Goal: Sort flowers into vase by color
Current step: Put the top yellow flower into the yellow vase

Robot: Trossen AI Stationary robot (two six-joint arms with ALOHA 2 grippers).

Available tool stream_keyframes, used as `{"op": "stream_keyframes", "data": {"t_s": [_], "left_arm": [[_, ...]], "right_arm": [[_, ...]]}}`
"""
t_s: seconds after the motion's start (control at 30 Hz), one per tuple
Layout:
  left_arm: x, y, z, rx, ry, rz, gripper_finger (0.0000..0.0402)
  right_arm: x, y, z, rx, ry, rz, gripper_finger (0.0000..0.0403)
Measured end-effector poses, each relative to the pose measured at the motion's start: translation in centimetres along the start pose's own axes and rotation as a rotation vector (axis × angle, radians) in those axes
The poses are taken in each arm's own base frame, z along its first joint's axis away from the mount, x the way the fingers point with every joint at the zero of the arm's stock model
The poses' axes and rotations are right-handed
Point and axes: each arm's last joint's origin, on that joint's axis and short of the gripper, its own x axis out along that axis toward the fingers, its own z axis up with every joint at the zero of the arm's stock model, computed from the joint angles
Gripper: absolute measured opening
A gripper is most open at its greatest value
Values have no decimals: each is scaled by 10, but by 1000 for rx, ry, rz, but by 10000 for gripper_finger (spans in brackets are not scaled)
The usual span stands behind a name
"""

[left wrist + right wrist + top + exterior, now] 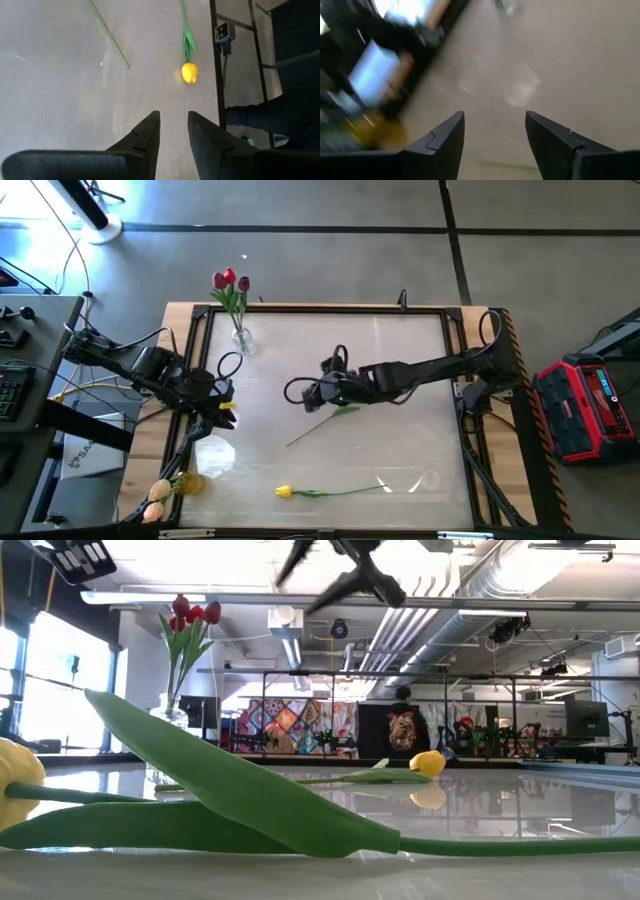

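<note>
Two yellow flowers lie flat on the table. One (pixel 320 492) lies near the front edge, its head (pixel 189 72) pointing left. The other lies at mid-table, showing its stem (pixel 318 425) from above and its head (pixel 428 762) in the low view. My right gripper (pixel 297 392) hangs open over that stem's left part, clear of it (pixel 495 122). My left gripper (pixel 174 120) stays above the table's left side (pixel 222 410), fingers slightly apart with nothing between them. A glass vase (pixel 241 340) at the far left holds red flowers (pixel 230 280).
A second vase (pixel 188 482) at the near left corner holds yellow and cream flower heads (pixel 158 498). A raised dark frame (pixel 455 360) runs around the tabletop. A red case (pixel 585 405) stands off the table's right side. A person (pixel 403 725) stands far back in the room.
</note>
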Motion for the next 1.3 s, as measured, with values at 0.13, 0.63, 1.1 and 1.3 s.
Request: {"op": "stream_keyframes", "data": {"t_s": [0.13, 0.63, 1.1, 1.3], "left_arm": [[2, 0, 1, 22, -3, 21, 87], [23, 1, 8, -78, 45, 97, 87], [25, 3, 10, -143, 11, 157, 87], [24, 3, 10, -143, 0, 174, 87]], "right_arm": [[3, -11, 2, -328, 97, -37, 199], [23, -59, -2, -747, 407, -192, 199], [54, -112, -35, -861, 618, -81, 199], [61, -128, -48, -904, 634, -70, 199]]}}
